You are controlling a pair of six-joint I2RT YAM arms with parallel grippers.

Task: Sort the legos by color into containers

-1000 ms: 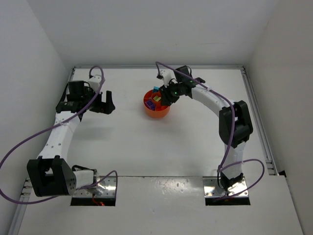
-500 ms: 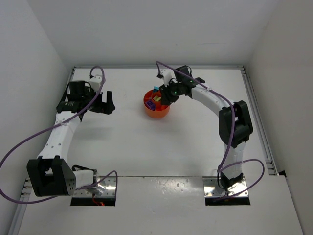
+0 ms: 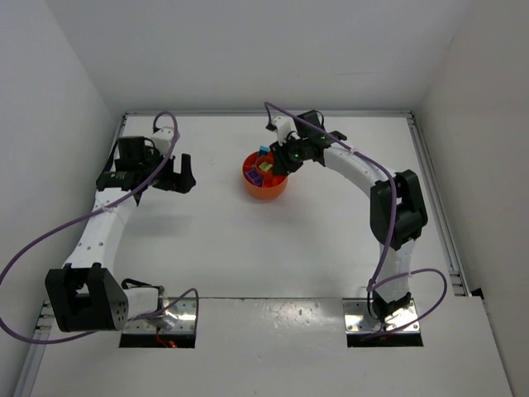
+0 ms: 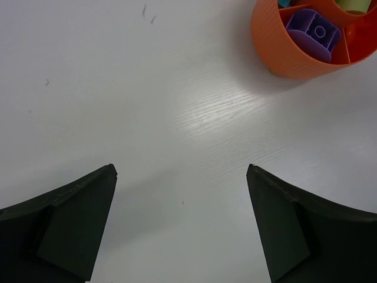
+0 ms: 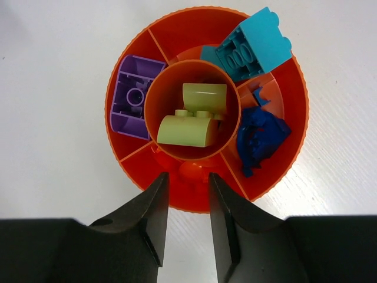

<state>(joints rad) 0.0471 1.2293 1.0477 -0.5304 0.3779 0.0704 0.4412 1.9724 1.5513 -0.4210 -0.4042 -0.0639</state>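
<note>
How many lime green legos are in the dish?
2, both in the centre compartment of the orange dish: a rounded lime green brick nearer the wrist camera, a second lime green brick beyond it. Others may hide underneath.

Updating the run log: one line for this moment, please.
left pincer open, away from dish | right pincer over dish near rim, grip unclear | legos in dish, color-separated

Colour-sorted legos [image 5: 189,128] fill the divided orange dish [image 5: 179,28].

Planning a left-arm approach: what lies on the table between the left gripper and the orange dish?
Only bare table between the left gripper and the orange dish, as the left wrist view shows.
</note>
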